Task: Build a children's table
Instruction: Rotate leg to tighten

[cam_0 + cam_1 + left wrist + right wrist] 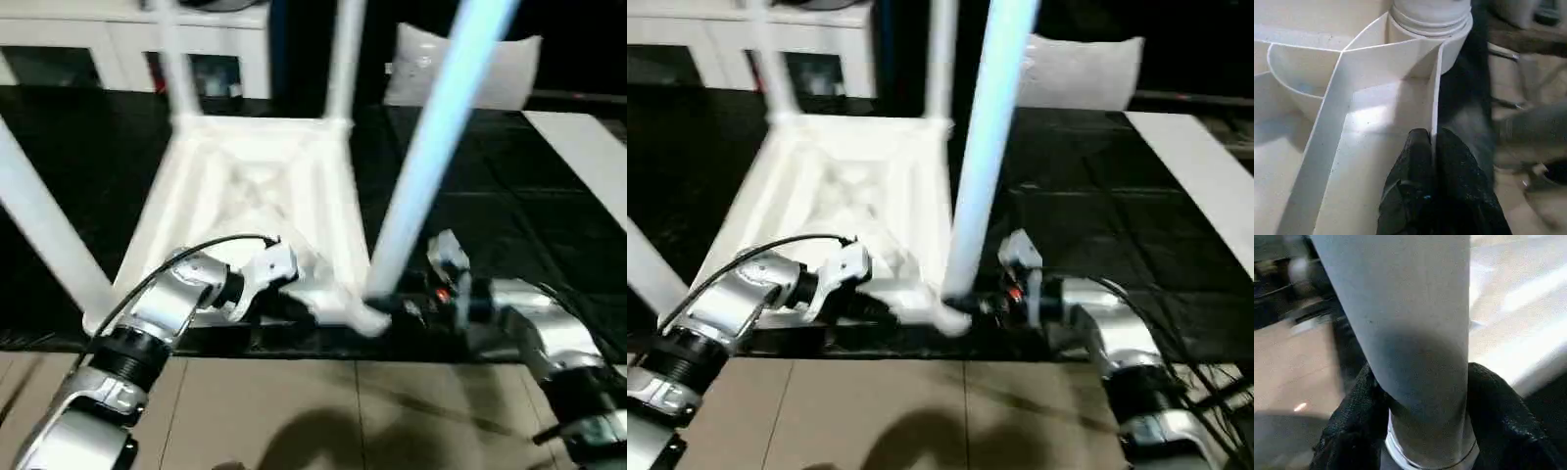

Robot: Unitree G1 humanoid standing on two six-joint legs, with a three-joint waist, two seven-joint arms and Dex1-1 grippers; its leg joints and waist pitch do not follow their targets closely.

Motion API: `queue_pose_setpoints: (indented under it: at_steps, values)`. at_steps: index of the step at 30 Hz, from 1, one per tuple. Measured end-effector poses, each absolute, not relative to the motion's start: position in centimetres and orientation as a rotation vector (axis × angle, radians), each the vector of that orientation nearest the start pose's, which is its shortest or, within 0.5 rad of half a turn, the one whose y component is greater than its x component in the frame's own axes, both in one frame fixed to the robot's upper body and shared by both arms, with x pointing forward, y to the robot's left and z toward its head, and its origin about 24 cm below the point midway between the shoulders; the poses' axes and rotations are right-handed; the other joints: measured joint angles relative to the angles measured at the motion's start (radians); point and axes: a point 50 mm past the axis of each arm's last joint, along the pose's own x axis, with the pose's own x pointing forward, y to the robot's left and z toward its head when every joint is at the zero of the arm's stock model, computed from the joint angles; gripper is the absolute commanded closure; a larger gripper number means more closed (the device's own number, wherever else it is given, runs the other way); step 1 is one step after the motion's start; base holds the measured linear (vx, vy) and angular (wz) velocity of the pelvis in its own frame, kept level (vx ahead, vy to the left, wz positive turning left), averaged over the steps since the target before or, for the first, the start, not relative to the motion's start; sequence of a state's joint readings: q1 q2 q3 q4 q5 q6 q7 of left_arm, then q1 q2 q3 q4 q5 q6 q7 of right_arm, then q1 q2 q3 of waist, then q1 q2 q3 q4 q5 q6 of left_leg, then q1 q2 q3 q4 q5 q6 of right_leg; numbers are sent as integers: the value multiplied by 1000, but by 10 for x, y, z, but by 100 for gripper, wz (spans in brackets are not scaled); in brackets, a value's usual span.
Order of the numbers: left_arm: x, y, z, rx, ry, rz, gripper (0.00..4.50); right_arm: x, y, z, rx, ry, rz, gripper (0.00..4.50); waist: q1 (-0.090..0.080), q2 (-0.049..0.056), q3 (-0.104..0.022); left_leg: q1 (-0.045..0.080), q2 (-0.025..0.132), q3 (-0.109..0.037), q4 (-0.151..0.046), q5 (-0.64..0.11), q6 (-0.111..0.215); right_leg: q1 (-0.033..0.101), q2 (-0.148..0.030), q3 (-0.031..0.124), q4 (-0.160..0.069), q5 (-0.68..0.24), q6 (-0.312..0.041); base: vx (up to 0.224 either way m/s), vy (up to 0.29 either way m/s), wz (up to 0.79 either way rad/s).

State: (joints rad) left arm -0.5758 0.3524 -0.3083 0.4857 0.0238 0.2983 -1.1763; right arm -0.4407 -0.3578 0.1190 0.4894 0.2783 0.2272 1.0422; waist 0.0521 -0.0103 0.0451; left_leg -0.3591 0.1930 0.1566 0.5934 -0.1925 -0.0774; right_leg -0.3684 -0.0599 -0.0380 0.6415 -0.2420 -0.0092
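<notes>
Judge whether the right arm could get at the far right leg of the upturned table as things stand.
Probably not: the right gripper is closed around the near right leg, which also stands between it and the far right leg.

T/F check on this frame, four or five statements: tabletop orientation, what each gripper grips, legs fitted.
1. The white plastic rectangular tabletop lies ribbed underside up. True.
2. The left gripper is shut on a rib of the tabletop's underside. True.
3. The right gripper hangs open, away from any part. False: its black fingers flank the near-right long tapered white tube leg close to its base.
4. No legs are in the sockets. False: legs stand in all four corners.
5. The tabletop rests on a white surface. False: on a black one.
</notes>
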Motion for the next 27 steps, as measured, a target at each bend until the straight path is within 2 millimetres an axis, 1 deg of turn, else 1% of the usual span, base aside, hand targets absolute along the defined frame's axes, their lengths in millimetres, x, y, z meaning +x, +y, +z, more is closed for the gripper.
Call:
queue_pose_setpoints:
  at_steps: [3, 6, 7, 8, 9, 12, 15, 17, 18, 19, 20, 21, 23, 24, 27]
  values:
    - [321, 120, 49, 315, 550, -1164, 450, 319, -138, 44, 53, 336, 858, 246, -15, 0, 0, 8, 0, 0, -5, 3, -5, 2, 0, -1, 0, 0, 4, 0, 0, 0]
    - [326, 115, 49, 292, 553, -1080, 450, 328, -125, 46, 62, 343, 744, 246, -15, 0, 0, 10, 0, 0, -9, 3, -6, 1, 0, -1, 0, 0, 5, 0, 0, 0]
    - [328, 112, 49, 290, 553, -1060, 450, 330, -122, 47, 52, 340, 711, 193, -15, 0, 0, 9, 0, 0, -9, 4, -7, 0, 0, -2, 0, 0, 5, 0, 0, 0]
    - [329, 110, 50, 287, 552, -1046, 450, 332, -121, 48, 50, 339, 688, 193, -14, -1, 0, 9, 0, 0, -9, 4, -7, -1, 0, -2, 0, 0, 5, 0, 0, 0]
    - [330, 107, 50, 286, 548, -1034, 450, 334, -119, 49, 49, 339, 667, 180, -11, 0, 0, 8, 0, 0, -9, 4, -7, -2, 0, -1, 0, 3, 0, 0, 0, 0]
    - [332, 103, 52, 293, 538, -1022, 450, 337, -119, 50, 43, 323, 646, 152, -2, 0, 0, 7, 0, 0, -10, 4, -7, -3, 0, -2, -4, 3, 0, 0, 0, 0]
    - [333, 100, 55, 322, 517, -1050, 450, 330, -129, 51, 53, 293, 677, 129, 12, 2, 1, 1, 0, 0, -10, 3, -5, -7, 0, -2, -8, 4, 0, 0, 0, 0]
    - [333, 101, 56, 347, 508, -1065, 450, 327, -134, 52, 47, 284, 700, 106, 16, 3, 1, -2, 0, 0, -10, 3, -4, -9, 0, -3, -8, 4, 0, 0, 0, 0]
    - [333, 101, 57, 366, 499, -1082, 450, 324, -139, 53, 40, 279, 717, 98, 23, 3, 1, -5, 1, 0, -10, 5, -1, -11, 0, -4, -8, 4, 0, 0, 0, 0]
    - [332, 102, 57, 373, 495, -1089, 450, 323, -140, 53, 41, 276, 729, 83, 27, 3, 1, -6, 1, 0, -10, 7, 1, -13, 0, -4, -8, 4, 1, 0, 0, 0]
    - [332, 103, 58, 395, 487, -1110, 450, 319, -146, 54, 31, 272, 745, 83, 33, 4, 1, -8, 1, 0, -10, 7, 2, -14, 0, -4, -9, 4, 1, 0, 0, 0]
    - [331, 105, 58, 406, 483, -1128, 450, 316, -150, 54, 26, 271, 770, 61, 36, 4, 1, -8, 1, 0, -10, 7, 2, -14, 0, -4, -9, 4, 1, 0, 0, 0]
    - [329, 108, 59, 436, 472, -1168, 450, 309, -161, 55, -9, 271, 831, 52, 39, 3, 1, -9, 1, 0, -9, 7, 3, -14, 0, -4, -9, 4, 1, 0, 0, 0]
    - [329, 112, 59, 451, 469, -1186, 450, 306, -169, 55, -30, 284, 857, 46, 40, 3, 1, -9, 1, 0, -9, 6, 3, -14, 0, -4, -10, 5, 1, 0, 0, 0]
    - [326, 126, 60, 494, 472, -1251, 450, 297, -194, 58, -84, 326, 936, 46, 38, 3, 2, -9, 1, 0, -8, 5, 5, -14, 0, -4, -11, 5, 1, 0, 0, 0]
